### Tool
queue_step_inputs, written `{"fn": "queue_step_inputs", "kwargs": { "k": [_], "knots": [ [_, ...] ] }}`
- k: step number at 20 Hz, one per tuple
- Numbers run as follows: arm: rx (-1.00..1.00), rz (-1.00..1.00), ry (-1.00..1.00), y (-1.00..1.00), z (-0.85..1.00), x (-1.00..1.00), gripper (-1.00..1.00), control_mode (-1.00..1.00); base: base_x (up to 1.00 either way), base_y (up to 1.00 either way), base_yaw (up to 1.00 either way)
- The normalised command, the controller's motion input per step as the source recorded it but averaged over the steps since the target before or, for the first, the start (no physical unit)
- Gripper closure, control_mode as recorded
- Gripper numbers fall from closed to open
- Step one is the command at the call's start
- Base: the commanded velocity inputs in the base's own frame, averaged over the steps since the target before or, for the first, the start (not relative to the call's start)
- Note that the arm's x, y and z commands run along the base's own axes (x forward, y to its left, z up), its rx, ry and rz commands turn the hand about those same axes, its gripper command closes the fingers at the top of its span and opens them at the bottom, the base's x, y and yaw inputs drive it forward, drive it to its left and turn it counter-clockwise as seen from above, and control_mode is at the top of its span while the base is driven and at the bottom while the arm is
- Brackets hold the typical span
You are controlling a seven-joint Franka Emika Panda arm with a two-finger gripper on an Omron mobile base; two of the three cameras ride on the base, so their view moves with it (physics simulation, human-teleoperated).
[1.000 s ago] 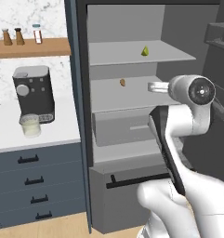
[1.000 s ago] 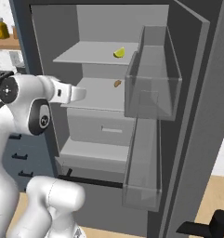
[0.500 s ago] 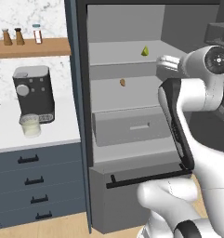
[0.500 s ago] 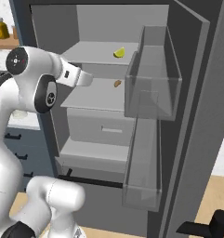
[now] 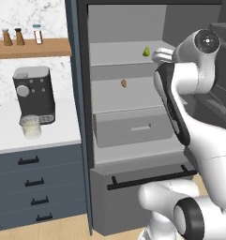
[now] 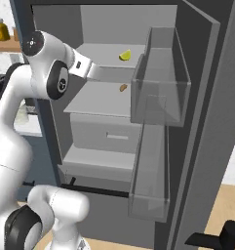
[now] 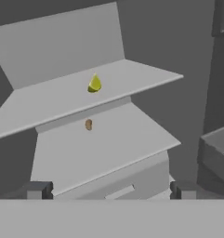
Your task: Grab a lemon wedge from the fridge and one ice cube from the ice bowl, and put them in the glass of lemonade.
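Fridge [image 5: 81,117] in front of me stands with its door swung wide, the pale grey shelves bare to my cameras. On the upper shelf [image 6: 104,51] lies the lemon wedge [image 5: 146,51], small and yellow-green, resting around the middle. One shelf down sits a little orange-brown oval item [image 5: 124,83], well apart from the wedge and lower. Under that shelf is a closed grey drawer [image 5: 133,127] with a slim handle slot, and lower still a wider drawer with a black bar handle [image 5: 147,177].

My gripper [image 7: 111,189] is released, its two dark tips set wide apart with nothing between them. In the hand view those tips rise at the bottom corners, and the wedge shows above and between them, on the upper shelf, with the oval item just below it on the next shelf. From the right base view my hand reaches in at the height of the upper shelf's front edge, short of the wedge and not touching it. The open door on the right carries clear bins [image 6: 160,83], one above another.

To the left of the fridge, on the bench [image 5: 34,136], a grey coffee machine [image 5: 33,93] stands with a pale cup [image 5: 30,126] just before it. A wooden wall shelf [image 5: 30,48] above bears small bottles. Dark blue drawers [image 5: 37,187] run beneath the bench.
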Motion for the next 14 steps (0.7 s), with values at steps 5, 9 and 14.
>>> {"fn": "queue_step_inputs", "kwargs": {
  "k": [5, 9, 14],
  "knots": [
    [0.0, 0.01, 0.06, -0.11, -0.05, 0.64, -1.0, -1.0, 0.0, 0.0, 0.0],
    [0.0, 0.02, 0.03, -0.22, -0.12, 0.7, -1.0, -1.0, 0.0, 0.0, 0.0],
    [0.0, 0.02, 0.03, -0.21, -0.17, 0.72, -1.0, -1.0, 0.0, 0.0, 0.0]
  ]
}}
